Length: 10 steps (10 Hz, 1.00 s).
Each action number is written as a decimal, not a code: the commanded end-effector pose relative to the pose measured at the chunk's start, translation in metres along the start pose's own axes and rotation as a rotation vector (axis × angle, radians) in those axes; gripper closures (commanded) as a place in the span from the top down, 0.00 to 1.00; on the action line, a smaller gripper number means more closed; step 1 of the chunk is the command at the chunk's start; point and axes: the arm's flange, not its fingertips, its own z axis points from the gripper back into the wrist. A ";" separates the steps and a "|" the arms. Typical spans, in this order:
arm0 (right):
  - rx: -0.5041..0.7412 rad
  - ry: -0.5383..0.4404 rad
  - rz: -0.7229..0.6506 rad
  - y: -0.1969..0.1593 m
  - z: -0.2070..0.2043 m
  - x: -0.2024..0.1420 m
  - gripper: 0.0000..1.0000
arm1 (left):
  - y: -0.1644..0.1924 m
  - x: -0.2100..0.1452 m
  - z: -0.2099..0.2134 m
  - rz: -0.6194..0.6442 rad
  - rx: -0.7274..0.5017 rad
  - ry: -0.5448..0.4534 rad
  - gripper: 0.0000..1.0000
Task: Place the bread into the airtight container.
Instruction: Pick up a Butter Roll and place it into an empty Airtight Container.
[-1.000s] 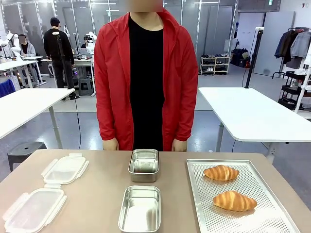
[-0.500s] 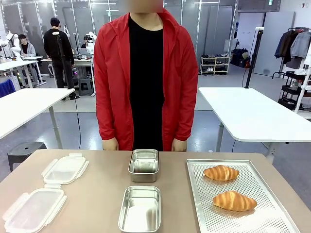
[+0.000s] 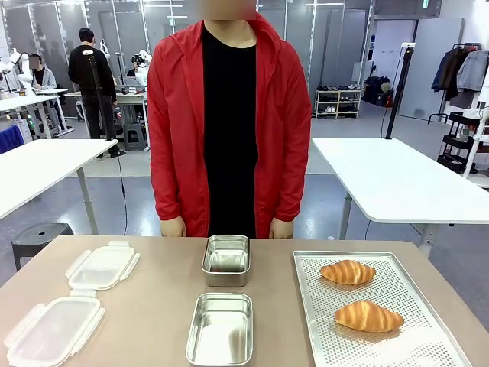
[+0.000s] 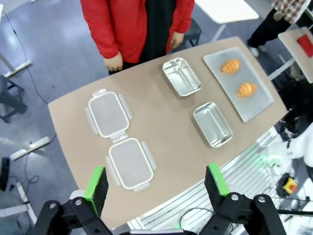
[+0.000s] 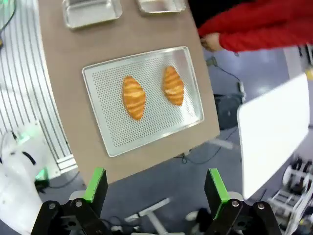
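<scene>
Well, our left gripper's fingers stand wide apart, gripping nothing, high over the table. Our right gripper's fingers are spread just the same, high up to the right of the tray. On that tray lie the near bread and the far bread, apart from each other. Left of it sit the near tin and far tin, both open, then the near lid and far lid. A person stands across from us.

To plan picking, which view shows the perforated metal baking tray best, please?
Right wrist view: the perforated metal baking tray is whole, from above. Front view crops its near edge; left wrist view shows it small.
</scene>
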 end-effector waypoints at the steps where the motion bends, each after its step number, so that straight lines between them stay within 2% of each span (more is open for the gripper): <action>1: 0.037 0.007 0.129 -0.020 -0.037 0.009 1.00 | -0.001 0.000 0.001 -0.018 0.003 0.006 1.00; 4: 0.147 0.015 0.182 -0.020 -0.117 0.022 1.00 | -0.001 0.000 0.001 -0.018 0.003 0.006 1.00; 5: 0.174 0.056 0.182 -0.018 -0.144 0.024 1.00 | -0.001 0.000 0.001 -0.018 0.003 0.006 1.00; 7: 0.221 0.101 0.165 -0.013 -0.192 0.022 1.00 | -0.001 0.000 0.001 -0.018 0.003 0.006 1.00; 10: 0.292 0.107 0.150 -0.008 -0.264 0.011 1.00 | -0.001 0.000 0.001 -0.018 0.003 0.006 1.00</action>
